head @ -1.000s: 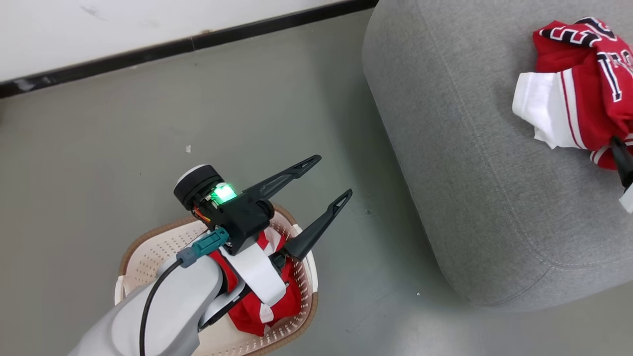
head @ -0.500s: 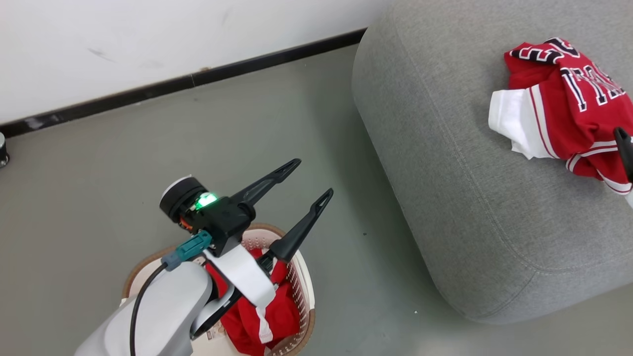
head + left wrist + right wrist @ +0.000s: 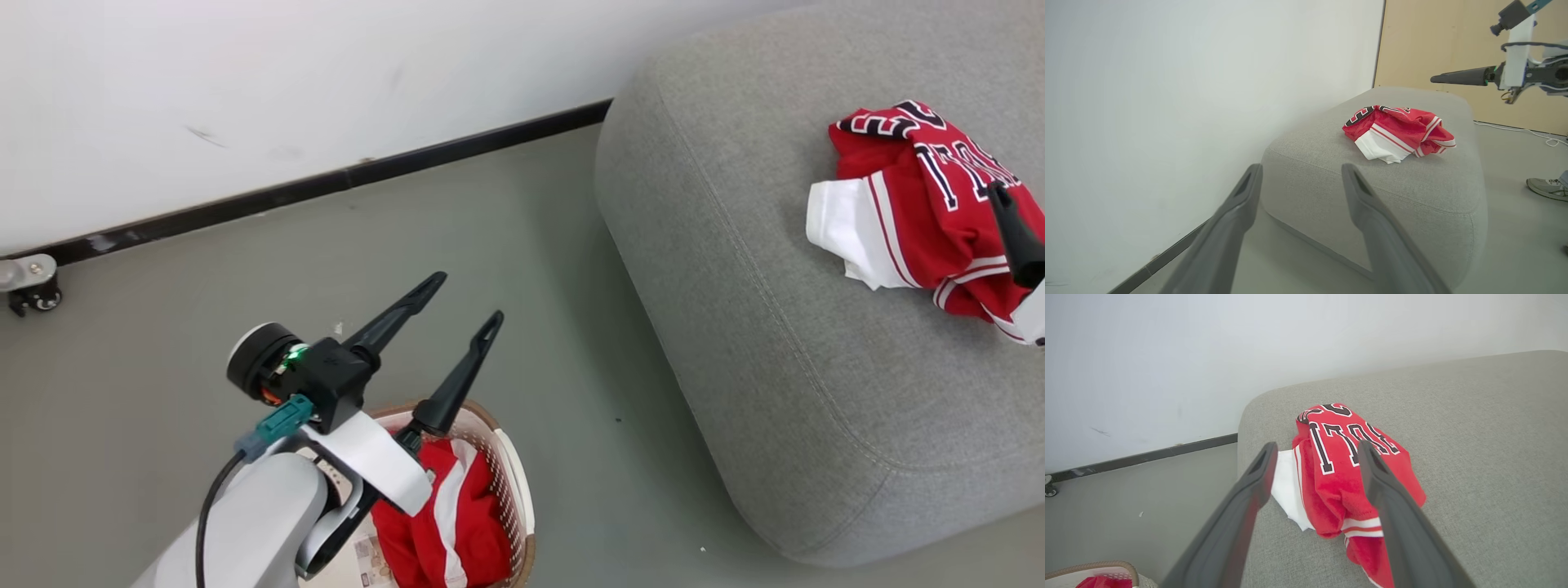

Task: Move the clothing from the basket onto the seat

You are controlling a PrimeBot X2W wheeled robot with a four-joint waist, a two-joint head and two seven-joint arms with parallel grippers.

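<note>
Waiting in the basket (image 3: 516, 482) at the bottom of the head view, left of centre, is the second red garment (image 3: 453, 523). It is a crumpled heap with a white stripe, partly hidden behind the pale forearm (image 3: 261, 523). The lettered garment (image 3: 914, 204) already lies bunched on the seat (image 3: 735, 310) at the right of that view, its white panel toward the frame's left. I judge the task half done, with one piece delivered and one to fetch.

The left claw (image 3: 469, 297) has its fingers spread wide with nothing between them. It is raised over the basket's far rim and points to the upper right, out over the floor (image 3: 490, 212). The right claw (image 3: 1317, 448) is also spread and empty. In its own wrist view the fingers frame the lettered garment from above. The left wrist view shows it at the upper right, clear of the cloth.

The step in hand looks like the turn toward the second pick. That calls for the left claw, which is nearer the basket, to tip down and descend inside the walls. It should close on a thick fold, not a thin edge, and lift clear of the rim before crossing to the seat. The basket looks light and may drag along if the cloth snags.
</note>
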